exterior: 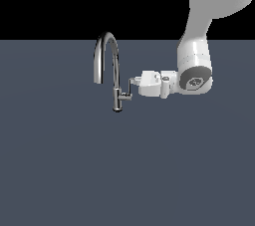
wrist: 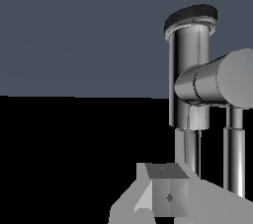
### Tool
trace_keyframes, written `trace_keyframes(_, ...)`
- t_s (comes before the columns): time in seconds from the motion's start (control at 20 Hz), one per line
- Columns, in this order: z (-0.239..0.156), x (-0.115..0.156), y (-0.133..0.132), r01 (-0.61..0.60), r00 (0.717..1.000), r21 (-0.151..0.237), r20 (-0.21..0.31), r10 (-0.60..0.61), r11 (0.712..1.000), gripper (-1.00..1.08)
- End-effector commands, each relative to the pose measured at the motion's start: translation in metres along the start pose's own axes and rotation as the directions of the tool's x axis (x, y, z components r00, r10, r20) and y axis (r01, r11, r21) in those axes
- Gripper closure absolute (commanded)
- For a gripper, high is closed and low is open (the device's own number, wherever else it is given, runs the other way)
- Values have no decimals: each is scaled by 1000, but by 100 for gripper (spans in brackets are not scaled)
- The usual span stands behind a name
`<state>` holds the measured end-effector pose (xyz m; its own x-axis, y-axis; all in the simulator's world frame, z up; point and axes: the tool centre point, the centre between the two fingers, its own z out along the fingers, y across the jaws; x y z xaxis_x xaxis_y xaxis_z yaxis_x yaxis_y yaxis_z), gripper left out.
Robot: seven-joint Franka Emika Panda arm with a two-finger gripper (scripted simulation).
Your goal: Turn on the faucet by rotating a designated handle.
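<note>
One handle (exterior: 129, 86) stands upright beside the fingers (exterior: 134, 79).

Flat slate-blue floor (exterior: 74, 170), plain, unmarked. Chrome faucet (exterior: 115, 73) stands upright on it by dark round base, toward far edge.

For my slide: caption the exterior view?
Panda gripper reaching from the right, level with the faucet handle.
</note>
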<state>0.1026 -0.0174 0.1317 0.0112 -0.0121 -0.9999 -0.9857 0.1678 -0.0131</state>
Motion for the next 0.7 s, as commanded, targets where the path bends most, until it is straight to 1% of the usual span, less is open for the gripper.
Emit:
trace_keyframes(0.0, 2, 3, -1, -8, 1000, 10, 9, 8, 1000, 108)
trace_keyframes(0.3, 2, 4, -1, -9, 1000, 10, 10, 9, 1000, 108)
trace_keyframes(0.65, 2, -1, 16, -9, 1000, 10, 10, 9, 1000, 108)
